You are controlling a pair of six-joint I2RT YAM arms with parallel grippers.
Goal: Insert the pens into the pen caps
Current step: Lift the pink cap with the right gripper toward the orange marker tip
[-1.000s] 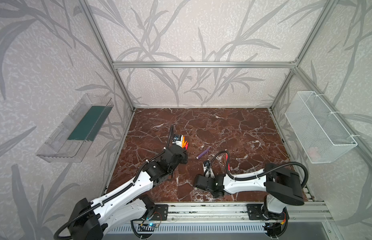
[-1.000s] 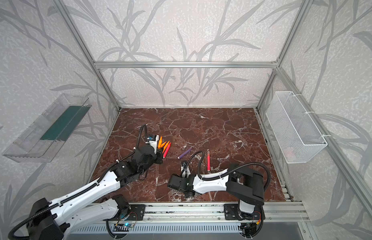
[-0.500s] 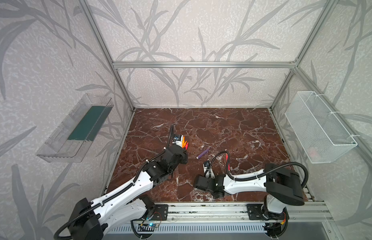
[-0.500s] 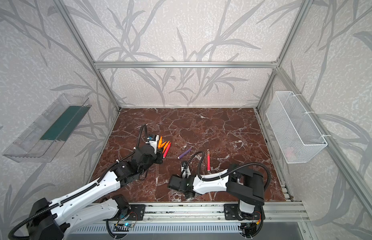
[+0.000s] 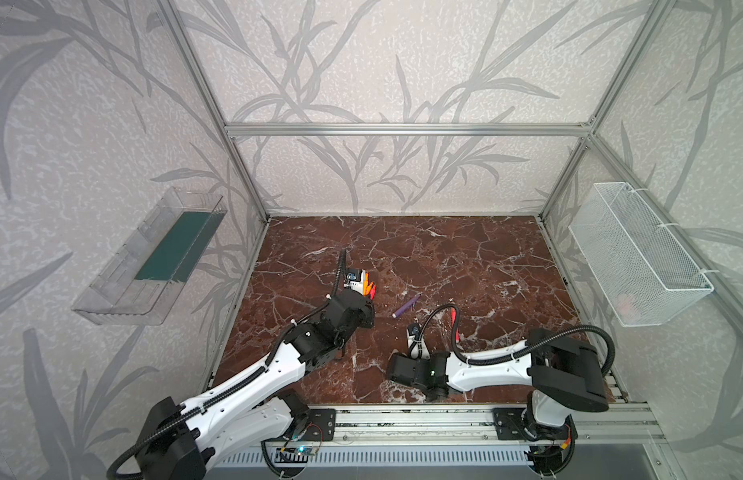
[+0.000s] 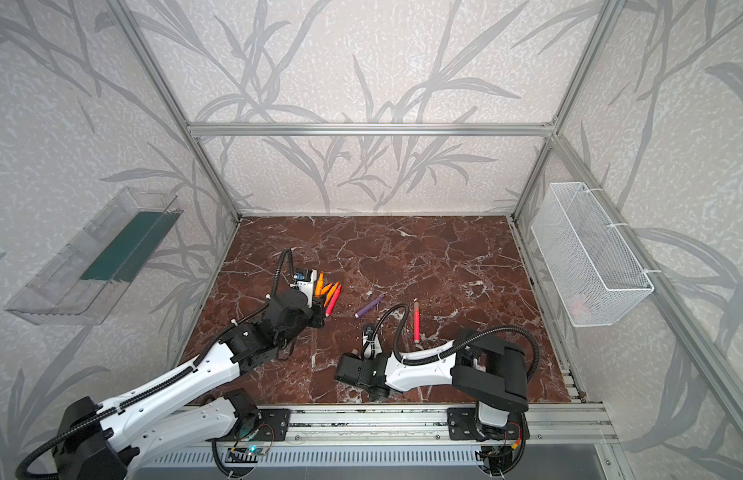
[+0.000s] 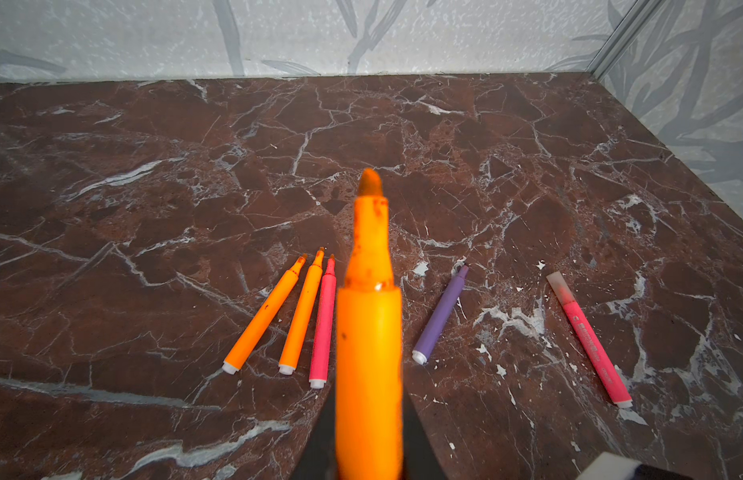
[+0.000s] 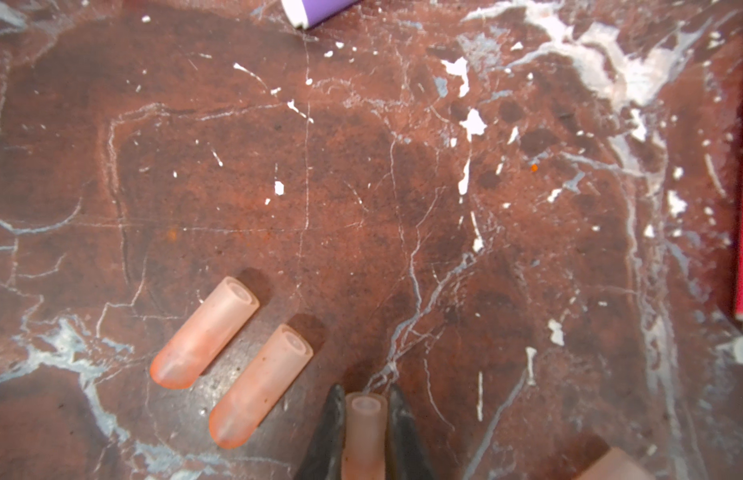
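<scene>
The red-brown marble tabletop (image 5: 465, 249) is lying open toward the back wall (image 5: 403, 174). The left hand (image 7: 369, 449) is clamping one slim orange marker pen (image 7: 369, 332); five are lying near: two orange pens (image 7: 262, 318), two pink pens (image 7: 324, 324), one purple pen (image 7: 440, 316). The right hand (image 8: 366, 399) is gripping one translucent pinkish cap (image 8: 363, 432); two loose caps (image 8: 205, 332) are lying just beside.

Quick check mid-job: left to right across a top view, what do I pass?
clear wall tray → red-pink pen → purple pen → capped red-pink pen → white wire basket. The orange pens overlap, so they are left out.
</scene>
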